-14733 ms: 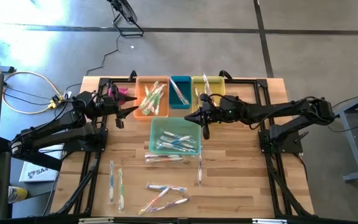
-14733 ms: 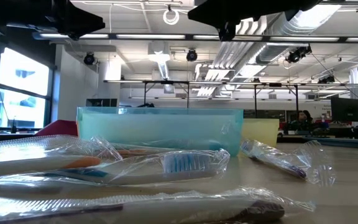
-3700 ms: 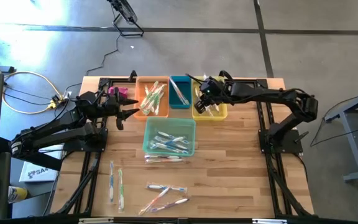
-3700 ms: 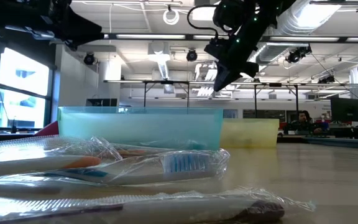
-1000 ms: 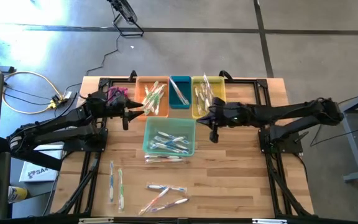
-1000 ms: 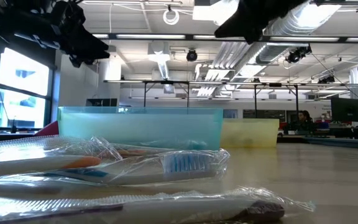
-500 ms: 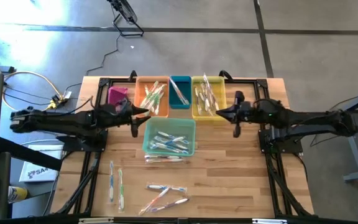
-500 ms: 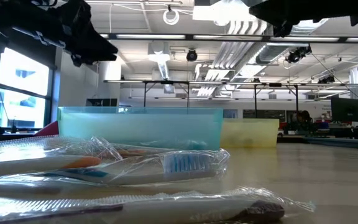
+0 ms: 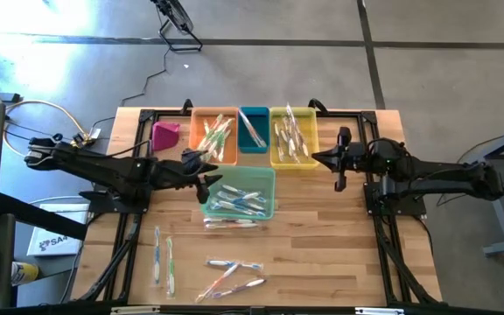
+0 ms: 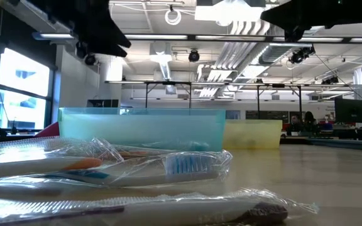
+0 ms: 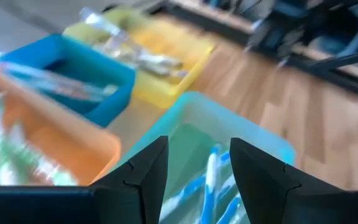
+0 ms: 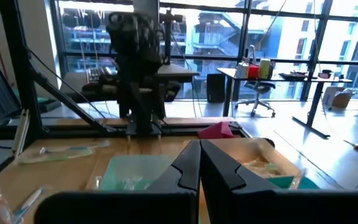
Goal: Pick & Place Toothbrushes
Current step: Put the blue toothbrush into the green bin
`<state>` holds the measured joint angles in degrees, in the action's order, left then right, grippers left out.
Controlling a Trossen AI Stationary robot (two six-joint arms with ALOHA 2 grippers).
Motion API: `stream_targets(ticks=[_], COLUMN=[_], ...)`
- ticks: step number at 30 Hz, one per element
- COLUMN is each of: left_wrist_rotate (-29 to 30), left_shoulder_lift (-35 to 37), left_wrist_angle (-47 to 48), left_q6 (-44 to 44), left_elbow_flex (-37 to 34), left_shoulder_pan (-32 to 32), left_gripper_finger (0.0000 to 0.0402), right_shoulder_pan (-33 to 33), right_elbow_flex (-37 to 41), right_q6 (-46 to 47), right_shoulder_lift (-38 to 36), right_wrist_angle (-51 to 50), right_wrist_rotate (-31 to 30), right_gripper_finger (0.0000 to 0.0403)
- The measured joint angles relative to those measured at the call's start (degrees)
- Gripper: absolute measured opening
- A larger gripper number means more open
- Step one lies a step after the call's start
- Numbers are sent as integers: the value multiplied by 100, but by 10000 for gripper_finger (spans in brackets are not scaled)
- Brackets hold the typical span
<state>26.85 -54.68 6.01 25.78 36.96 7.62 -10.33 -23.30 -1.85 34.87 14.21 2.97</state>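
Left gripper (image 9: 206, 178) over far-left corner of mint bin (image 9: 266, 179), fingers spread, empty — reach step. Right gripper (image 9: 339, 159) pinched closed, empty, parked beside yellow bin (image 9: 275, 158). Loose toothbrushes (image 9: 231, 273) lie on table front; next move likely descent into mint bin.

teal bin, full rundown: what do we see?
The teal bin is a pale, translucent plastic rectangular tub, open-topped and upright on the wooden table, just in front of the row of orange, blue and yellow bins. Several wrapped toothbrushes with blue accents lie inside. More wrapped brushes lie on the table against its front edge. The left gripper, open, hovers over its left rear corner; contact cannot be seen.
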Motion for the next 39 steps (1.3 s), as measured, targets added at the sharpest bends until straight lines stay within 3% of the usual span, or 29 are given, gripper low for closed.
stream_targets(ticks=[6, 9, 15, 22, 27, 31, 39], left_wrist_rotate=[86, -177, -748, -1750, -1722, -1478, -1469], left_shoulder_lift=[-1058, -1636, -2516, -2807, -2810, -2812, -2865], left_wrist_angle=[3162, 4606, 6404, 6824, 7156, 7173, 6342], left_q6=[1365, 2108, 2811, 3790, 4448, 4119, 3018], left_elbow_flex=[1925, 2828, 4127, 4591, 4417, 4157, 3998], left_shoulder_pan=[-7, -7, -11, -9, 329, 560, 550], left_gripper_finger=[168, 168, 168, 168, 168, 168, 168], right_shoulder_pan=[0, 0, 0, 4, 2, 4, 3], right_elbow_flex=[220, 305, 331, 331, 331, 331, 331], right_q6=[-254, -598, -894, -231, -636, -586, -743], right_shoulder_lift=[101, 101, 101, 173, 289, 368, 398], right_wrist_angle=[-68, 70, 557, 460, 588, 719, 813], right_wrist_rotate=[-43, -342, -1061, -1148, -1211, -1095, -1048], right_gripper_finger=[2, 2, 2, 2, 2, 2, 2])
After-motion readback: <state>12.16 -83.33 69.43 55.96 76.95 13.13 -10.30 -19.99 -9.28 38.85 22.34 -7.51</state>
